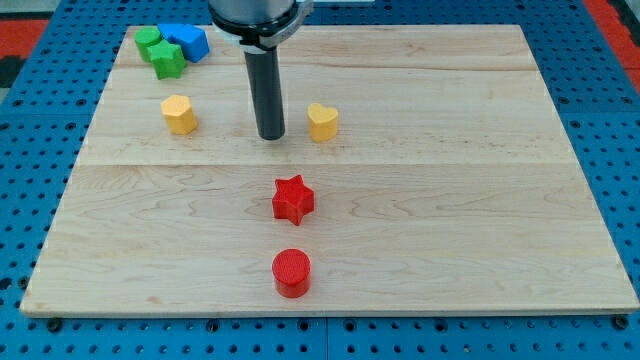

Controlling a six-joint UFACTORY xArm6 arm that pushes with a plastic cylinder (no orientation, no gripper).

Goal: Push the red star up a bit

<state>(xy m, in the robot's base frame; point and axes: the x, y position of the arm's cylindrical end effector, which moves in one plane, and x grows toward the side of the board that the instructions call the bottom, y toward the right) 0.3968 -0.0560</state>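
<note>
The red star (293,199) lies on the wooden board (450,190), a little below the middle. My tip (271,136) rests on the board above the star and slightly to its left, apart from it by about one block's width. The tip stands between a yellow hexagon block (180,114) on the view's left and a yellow heart block (322,121) close on its right. A red cylinder (292,272) sits straight below the star near the board's bottom edge.
At the board's top left a green block (150,41), a green star-like block (168,59) and two blue blocks (187,41) are bunched together. Blue perforated table (610,150) surrounds the board.
</note>
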